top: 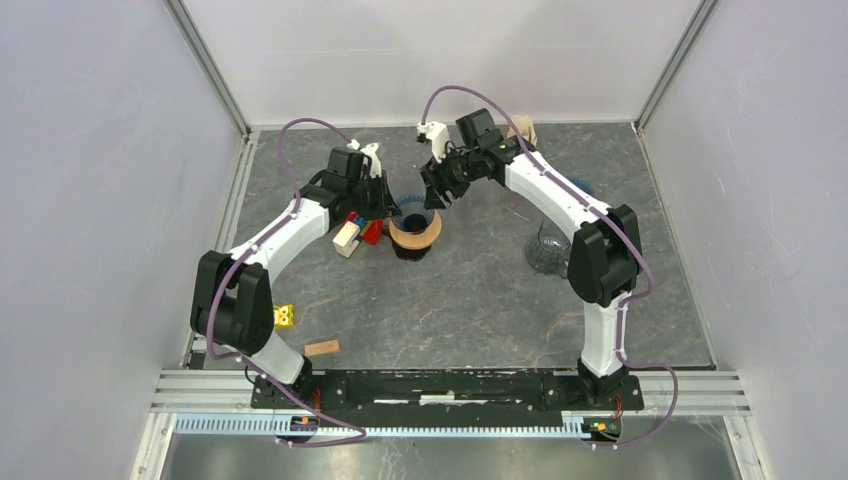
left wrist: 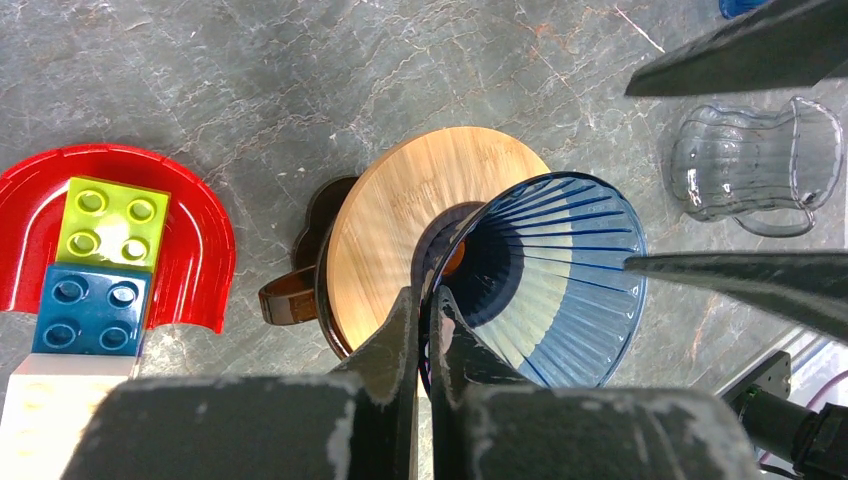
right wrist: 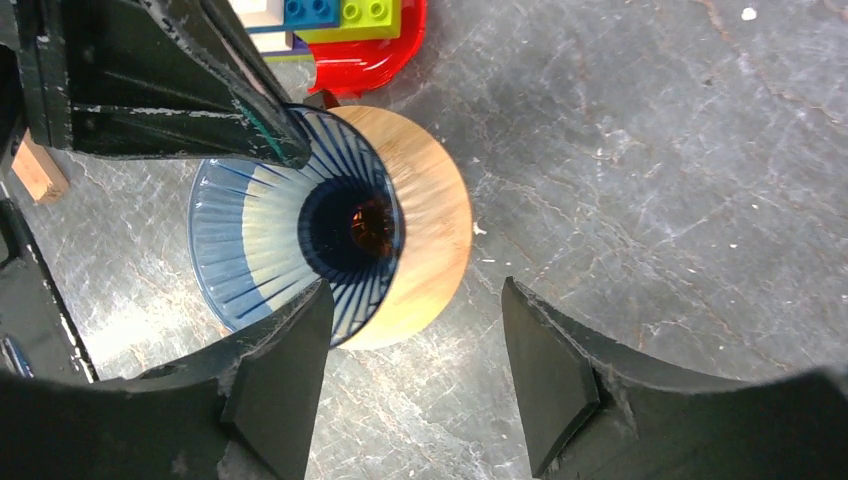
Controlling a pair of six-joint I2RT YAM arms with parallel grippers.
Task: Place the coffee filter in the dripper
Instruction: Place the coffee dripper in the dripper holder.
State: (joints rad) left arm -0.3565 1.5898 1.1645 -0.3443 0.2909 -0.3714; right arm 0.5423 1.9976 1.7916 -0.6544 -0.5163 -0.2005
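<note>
The blue ribbed glass dripper (left wrist: 590,320) sits in a round wooden collar (left wrist: 390,230) over a brown cup (left wrist: 290,295), at the middle of the table (top: 413,215). The pale wood of the collar shows through the cone's wall (right wrist: 250,225). My left gripper (left wrist: 428,295) is shut on the dripper's near rim. My right gripper (right wrist: 415,290) hangs open just beside the dripper (right wrist: 300,170), its left finger by the rim, nothing between the fingers. From above, both grippers meet over the dripper, left (top: 388,205) and right (top: 436,192).
A red curved piece (left wrist: 195,235) with green (left wrist: 105,215) and blue (left wrist: 90,305) bricks lies left of the cup. A clear glass pitcher (left wrist: 755,165) stands to the right (top: 548,250). A yellow toy (top: 285,317) and a wooden block (top: 322,348) lie front left. A tan object (top: 522,130) is at the back.
</note>
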